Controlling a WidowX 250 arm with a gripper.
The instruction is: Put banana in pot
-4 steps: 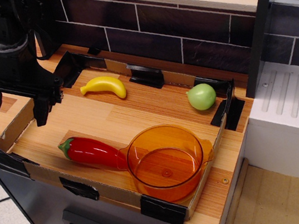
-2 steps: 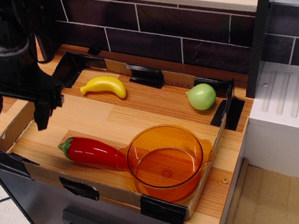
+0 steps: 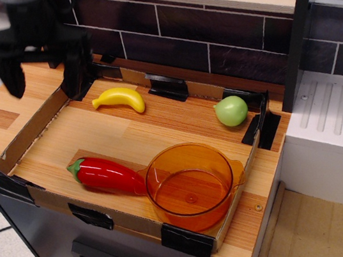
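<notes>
My gripper (image 3: 44, 73) hangs released, fingers spread, far left; banana (image 3: 120, 98) right of it, pot (image 3: 191, 185) near, empty.

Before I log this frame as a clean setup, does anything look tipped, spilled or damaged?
Nothing stands out. The banana lies intact near the tray's back wall, the orange pot sits upright and empty at the front, the red pepper touches its left side, and the green fruit rests alone at the right. The gripper hovers open, holding nothing.

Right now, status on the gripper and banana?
Gripper open, empty, left of banana. Banana loose on tray. Pot empty; pepper touches it.
</notes>
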